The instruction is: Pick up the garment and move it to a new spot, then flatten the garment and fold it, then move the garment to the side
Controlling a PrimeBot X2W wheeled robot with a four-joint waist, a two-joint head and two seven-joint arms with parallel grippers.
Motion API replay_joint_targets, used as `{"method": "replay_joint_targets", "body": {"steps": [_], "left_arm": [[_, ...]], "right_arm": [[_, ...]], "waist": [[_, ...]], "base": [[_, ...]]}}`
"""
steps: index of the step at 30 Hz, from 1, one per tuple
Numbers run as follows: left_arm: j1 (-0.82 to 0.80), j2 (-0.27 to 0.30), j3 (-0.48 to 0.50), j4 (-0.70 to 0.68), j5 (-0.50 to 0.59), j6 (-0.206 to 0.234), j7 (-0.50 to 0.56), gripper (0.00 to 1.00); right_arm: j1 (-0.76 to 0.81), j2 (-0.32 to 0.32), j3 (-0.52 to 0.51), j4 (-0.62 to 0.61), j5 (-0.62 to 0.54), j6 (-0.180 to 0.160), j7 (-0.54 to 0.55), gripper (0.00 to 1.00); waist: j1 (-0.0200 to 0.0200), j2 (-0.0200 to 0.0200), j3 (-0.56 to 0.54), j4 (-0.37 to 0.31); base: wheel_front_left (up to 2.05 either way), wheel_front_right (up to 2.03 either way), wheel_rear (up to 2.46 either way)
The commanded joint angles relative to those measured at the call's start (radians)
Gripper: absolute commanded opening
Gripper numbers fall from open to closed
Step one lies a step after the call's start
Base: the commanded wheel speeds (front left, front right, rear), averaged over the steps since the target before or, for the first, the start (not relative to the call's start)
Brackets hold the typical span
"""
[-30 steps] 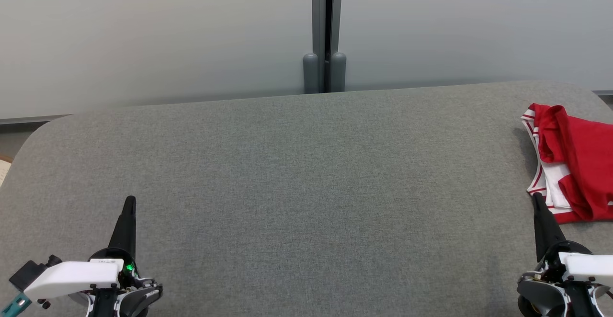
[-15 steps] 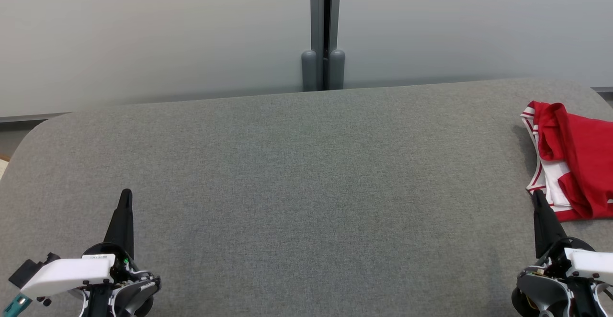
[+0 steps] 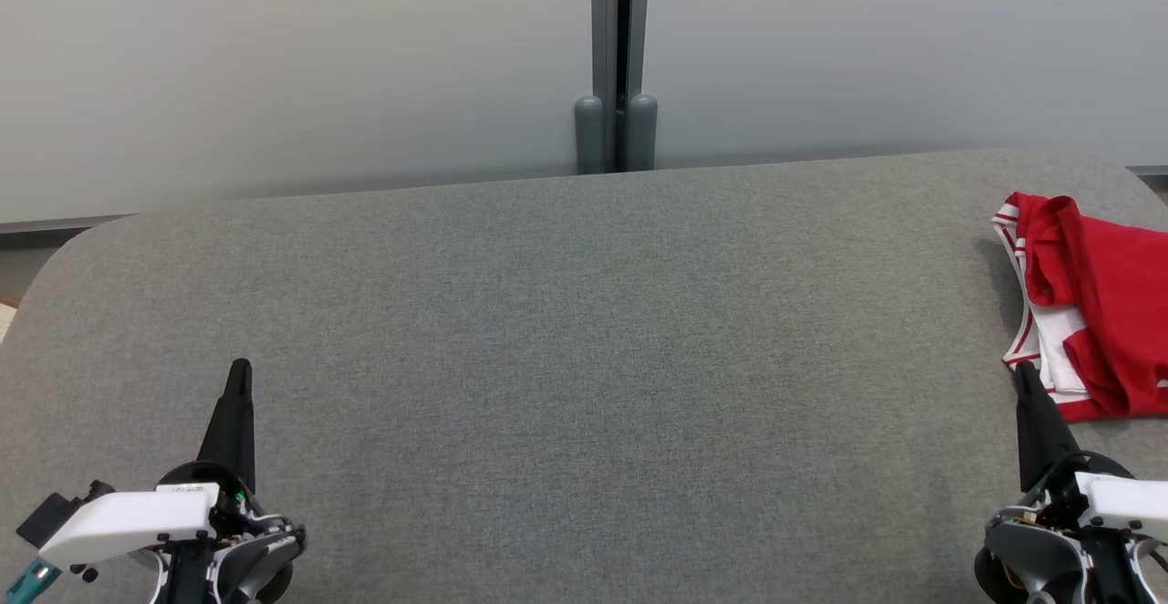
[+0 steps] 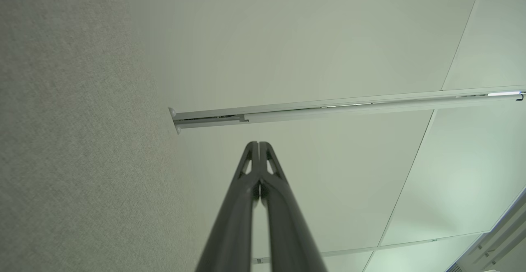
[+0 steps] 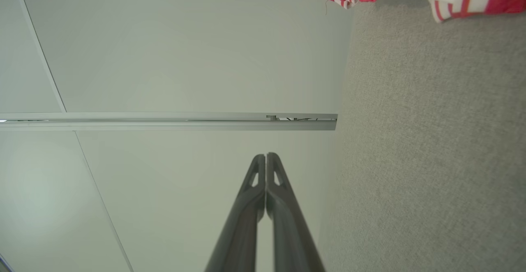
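While both are clenched tight on nothing, left gripper (image 3: 240, 369) sits near-left over the grey padded surface (image 3: 584, 330), right gripper (image 3: 1023, 372) near-right, its tip just beside the garment (image 3: 1100, 298), contact unclear. Garment is red with white striped trim, bunched, lying at the surface's right edge, partly cut by the frame. Behind, a grey post (image 3: 618, 57) at the centre of the pale wall (image 3: 274, 66).

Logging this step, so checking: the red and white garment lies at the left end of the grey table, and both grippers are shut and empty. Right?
Not quite. The garment lies at the right end of the grey table, just past the right gripper, as the head view shows. The left gripper and the right one are indeed shut and empty.
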Motion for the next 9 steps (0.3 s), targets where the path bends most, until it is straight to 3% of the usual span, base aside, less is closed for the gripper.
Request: {"method": "replay_joint_targets", "body": {"steps": [1,9], "left_arm": [[-0.009,0.003,0.004,0.001,0.001,-0.004,0.001,0.00],[-0.009,0.002,0.005,0.001,0.002,-0.004,0.002,0.00]], "right_arm": [[-0.011,-0.001,-0.001,0.001,0.002,0.000,0.004,0.00],[-0.011,-0.001,-0.002,0.001,0.002,0.000,0.004,0.00]], "waist": [[0.0000,0.0000,0.000,0.000],[0.0000,0.0000,0.000,0.000]], "base": [[0.00,0.00,0.00],[0.00,0.00,0.00]]}}
